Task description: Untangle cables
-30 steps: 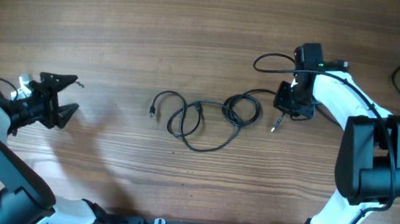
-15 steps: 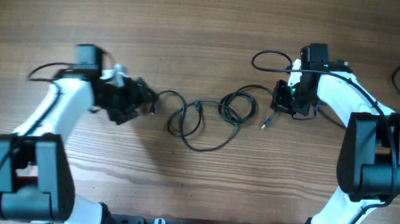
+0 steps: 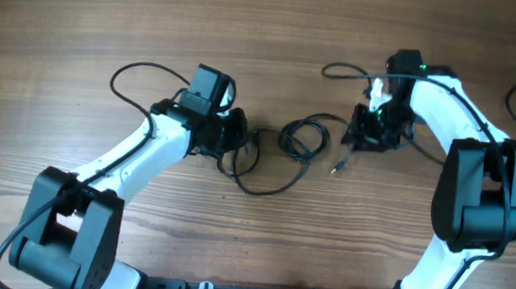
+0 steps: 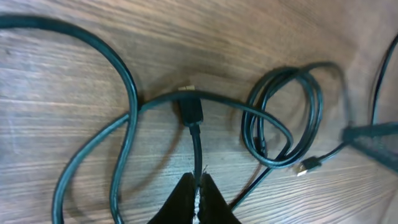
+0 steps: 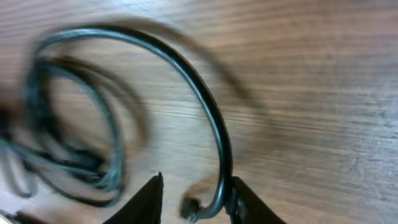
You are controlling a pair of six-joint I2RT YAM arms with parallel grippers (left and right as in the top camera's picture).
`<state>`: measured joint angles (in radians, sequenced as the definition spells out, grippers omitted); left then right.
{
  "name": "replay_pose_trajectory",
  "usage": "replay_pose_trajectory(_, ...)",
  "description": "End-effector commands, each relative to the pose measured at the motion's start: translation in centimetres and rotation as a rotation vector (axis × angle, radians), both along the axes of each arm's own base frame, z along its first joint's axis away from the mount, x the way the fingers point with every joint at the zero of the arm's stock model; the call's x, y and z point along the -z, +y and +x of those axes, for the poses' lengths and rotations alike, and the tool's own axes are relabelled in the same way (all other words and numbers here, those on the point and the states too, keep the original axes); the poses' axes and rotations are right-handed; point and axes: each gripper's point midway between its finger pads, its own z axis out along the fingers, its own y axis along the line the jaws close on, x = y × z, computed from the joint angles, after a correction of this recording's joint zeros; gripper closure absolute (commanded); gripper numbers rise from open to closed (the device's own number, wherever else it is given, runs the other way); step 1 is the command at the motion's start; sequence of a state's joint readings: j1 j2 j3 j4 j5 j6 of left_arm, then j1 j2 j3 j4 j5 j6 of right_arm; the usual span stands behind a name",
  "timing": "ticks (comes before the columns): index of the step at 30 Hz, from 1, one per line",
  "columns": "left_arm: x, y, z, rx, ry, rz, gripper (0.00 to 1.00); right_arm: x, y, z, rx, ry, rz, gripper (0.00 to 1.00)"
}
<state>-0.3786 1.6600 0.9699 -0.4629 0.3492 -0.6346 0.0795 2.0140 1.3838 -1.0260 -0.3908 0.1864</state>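
On the brown wooden tabletop (image 3: 278, 33), the thin black looping cables (image 3: 301, 139) are lying between both arms. The left end effector (image 4: 198, 190) is pinching closed on one strand just below its small black plug (image 4: 190, 112). The right end effector (image 5: 194, 198) is gaping around another strand without clamping it. Drawing that plug back slowly is likely freeing it without tightening the loops.

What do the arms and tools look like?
The left arm and right arm have white shells between black joints, each trailing a black wire. The left tool and right tool are black. A green light glows on the right arm.
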Motion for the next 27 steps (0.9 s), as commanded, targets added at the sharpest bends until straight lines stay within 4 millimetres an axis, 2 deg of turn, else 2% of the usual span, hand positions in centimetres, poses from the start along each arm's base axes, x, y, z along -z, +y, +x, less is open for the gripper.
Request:
replay_pose_trajectory(1, 1.6, -0.1, -0.4, 0.005, 0.027, 0.058, 0.93, -1.2, 2.5, 0.8, -0.035, -0.028, 0.121, 0.56)
replay_pose_trajectory(4, 3.1, -0.3, -1.4, 0.023, 0.077, 0.083, 0.93, -1.1, 3.5, 0.8, -0.062, -0.043, 0.123, 0.56)
replay_pose_trajectory(9, 5.5, -0.1, -2.5, 0.030, 0.152, 0.117, 0.93, -1.1, 6.3, 0.7, -0.086, -0.057, 0.118, 0.57)
replay_pose_trajectory(12, 6.5, 0.2, -2.8, 0.030, 0.179, 0.136, 0.92, -0.2, 6.2, 1.2, -0.039, -0.070, -0.006, 0.57)
replay_pose_trajectory(15, 7.1, 2.3, -3.0, 0.001, 0.182, 0.244, 0.93, 0.7, 4.6, 1.4, -0.045, -0.098, -0.166, 0.57)
replay_pose_trajectory(20, 7.7, 7.7, -4.1, -0.073, 0.242, 0.459, 0.94, 1.1, 1.2, 1.8, -0.044, -0.126, -0.357, 0.57)
replay_pose_trajectory(24, 7.6, 11.5, -5.1, -0.135, 0.312, 0.550, 0.93, 1.1, -0.5, 2.2, -0.008, -0.133, -0.431, 0.57)
replay_pose_trajectory(27, 7.6, 13.3, -5.2, -0.155, 0.348, 0.540, 0.92, 1.1, -0.5, 2.2, 0.008, -0.127, -0.410, 0.55)
